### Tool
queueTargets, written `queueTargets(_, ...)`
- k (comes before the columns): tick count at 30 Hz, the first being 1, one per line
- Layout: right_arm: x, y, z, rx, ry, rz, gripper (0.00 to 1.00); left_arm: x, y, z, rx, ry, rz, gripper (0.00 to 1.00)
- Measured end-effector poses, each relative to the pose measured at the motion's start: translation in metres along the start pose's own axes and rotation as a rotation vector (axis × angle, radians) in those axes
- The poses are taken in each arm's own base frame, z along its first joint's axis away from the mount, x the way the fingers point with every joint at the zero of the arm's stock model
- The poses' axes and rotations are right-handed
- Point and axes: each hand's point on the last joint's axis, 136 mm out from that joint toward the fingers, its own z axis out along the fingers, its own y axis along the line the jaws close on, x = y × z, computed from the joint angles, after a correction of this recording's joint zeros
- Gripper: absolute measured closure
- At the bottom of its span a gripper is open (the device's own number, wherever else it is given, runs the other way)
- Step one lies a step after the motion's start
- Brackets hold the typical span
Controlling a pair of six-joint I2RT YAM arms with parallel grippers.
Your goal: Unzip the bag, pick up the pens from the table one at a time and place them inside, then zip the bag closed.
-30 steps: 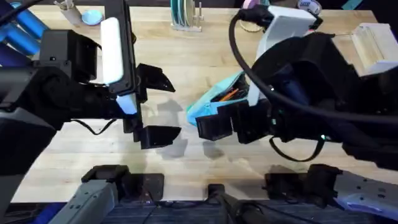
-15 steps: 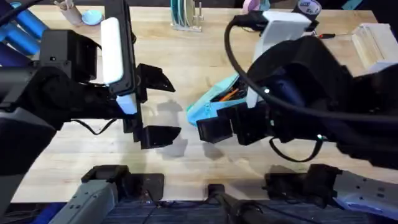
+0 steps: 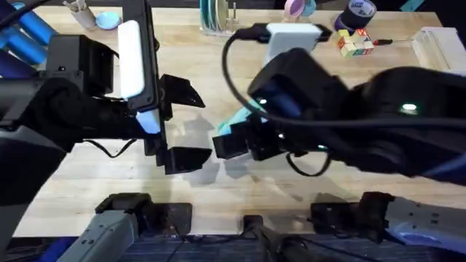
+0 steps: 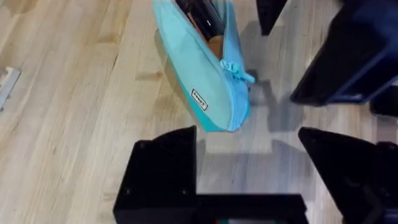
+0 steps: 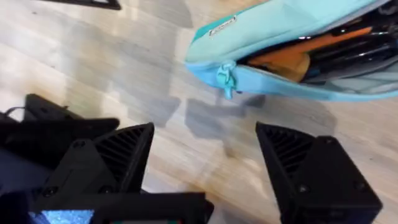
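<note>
The bag (image 4: 205,81) is a light-turquoise pouch lying on the table (image 4: 68,124) with its zipper open. Its pull (image 5: 227,78) hangs at the near end. Inside lie the pens: an orange one (image 5: 323,45) and dark ones (image 5: 354,65). My right gripper (image 5: 211,162) hovers open just short of the pull end, nothing between its fingers. My left gripper (image 4: 255,174) is open too and faces the same end from the other side. From overhead, the right arm covers most of the bag (image 3: 237,120); the left gripper (image 3: 182,124) stands to its left.
Blue cylinders (image 3: 29,36) lie at the far left. A dish rack (image 3: 215,18), tape roll (image 3: 360,11), coloured cube (image 3: 354,44) and pale box (image 3: 440,44) line the back edge. Bare wood lies in front of the bag.
My right arm has swung left over the bag, hiding most of it and uncovering the tape roll and cube at the back. The left arm has not moved.
</note>
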Motion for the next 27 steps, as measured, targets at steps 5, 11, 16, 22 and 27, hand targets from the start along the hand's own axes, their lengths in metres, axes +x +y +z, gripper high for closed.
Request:
queueTargets(5,-0.002,-0.005,0.022,0.060,0.014,-0.004,0.005,0.000,0.000,0.000,0.000,0.000,0.000,0.008)
queueTargets(11,-0.020,-0.010,0.033,0.115,-0.064,-0.007,0.005,0.000,0.000,0.000,0.000,0.000,0.000,0.008)
queueTargets(16,-0.023,-0.012,0.043,0.146,-0.074,-0.009,0.010,0.000,0.000,0.000,0.000,0.000,0.000,0.008)
queueTargets(22,-0.023,-0.018,0.051,0.183,-0.067,-0.020,0.142,0.000,0.000,0.000,0.000,0.000,0.000,0.008)
queueTargets(27,-0.026,-0.015,0.051,0.178,-0.087,-0.026,0.463,0.000,0.000,0.000,0.000,0.000,0.000,0.008)
